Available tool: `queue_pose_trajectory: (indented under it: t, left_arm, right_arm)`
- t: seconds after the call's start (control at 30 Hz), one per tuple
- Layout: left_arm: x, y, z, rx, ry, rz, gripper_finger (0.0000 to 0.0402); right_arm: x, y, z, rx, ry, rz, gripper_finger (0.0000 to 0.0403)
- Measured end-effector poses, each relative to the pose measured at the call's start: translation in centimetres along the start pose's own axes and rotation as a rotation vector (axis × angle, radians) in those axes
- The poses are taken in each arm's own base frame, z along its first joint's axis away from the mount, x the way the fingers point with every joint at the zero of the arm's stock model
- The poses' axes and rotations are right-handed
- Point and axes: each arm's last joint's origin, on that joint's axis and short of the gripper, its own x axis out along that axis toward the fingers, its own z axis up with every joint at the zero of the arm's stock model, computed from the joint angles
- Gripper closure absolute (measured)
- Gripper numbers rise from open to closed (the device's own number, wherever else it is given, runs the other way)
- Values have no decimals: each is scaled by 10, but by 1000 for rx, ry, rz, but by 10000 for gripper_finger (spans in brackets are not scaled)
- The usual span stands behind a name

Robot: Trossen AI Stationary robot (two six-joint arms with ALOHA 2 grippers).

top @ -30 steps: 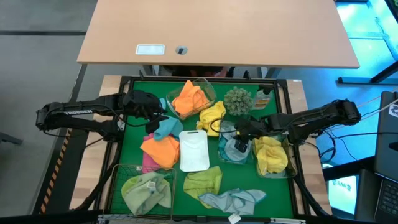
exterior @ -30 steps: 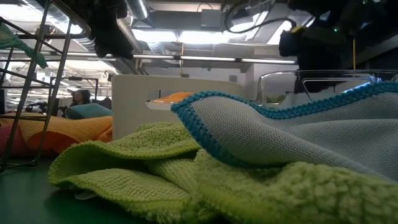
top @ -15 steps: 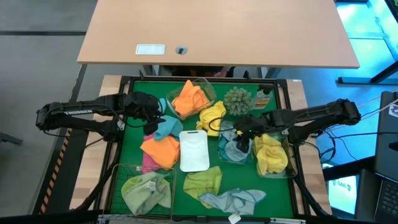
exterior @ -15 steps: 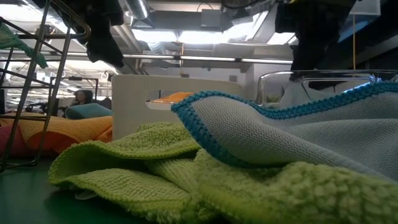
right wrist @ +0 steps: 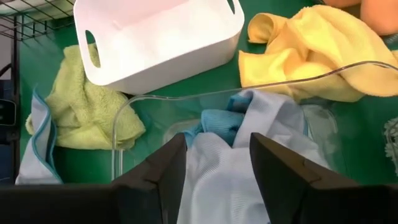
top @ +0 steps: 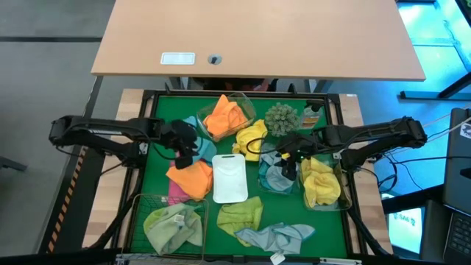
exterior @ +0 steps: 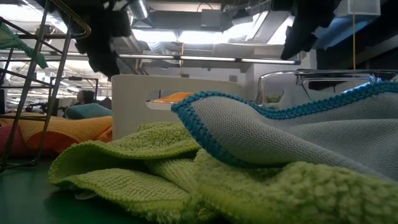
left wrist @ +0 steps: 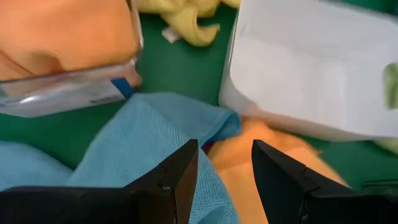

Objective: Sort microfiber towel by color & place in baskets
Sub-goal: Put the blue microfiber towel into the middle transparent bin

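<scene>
While loose cloths lie across the green worktop (top: 151,173), the left end effector (top: 184,149), fingers spread and empty, hangs over the teal-blue towel (left wrist: 134,146) beside the white tray (top: 229,177), apparently to pick it. To the right, the right end effector (top: 289,163), also spread, hovers above a clear tub (right wrist: 186,102) holding pale and blue cloths (right wrist: 242,143).

Left gripper (top: 185,149): moved down, now over the blue towel (top: 197,152). Right gripper (top: 288,163): moved up over the clear tub (top: 263,181).
</scene>
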Motion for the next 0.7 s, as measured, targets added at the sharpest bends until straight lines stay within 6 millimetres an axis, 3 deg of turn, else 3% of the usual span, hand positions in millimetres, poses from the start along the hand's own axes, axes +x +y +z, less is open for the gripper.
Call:
queue_pose_trajectory:
  t: [0.3,0.7]
  left_arm:
    - [32,-2,-3,14,134,38,257]
    - [58,2,-7,27,221,167,257]
  right_arm:
    - [0,0,0,-5,-1,-2,226]
    - [0,0,0,-5,-2,-3,226]
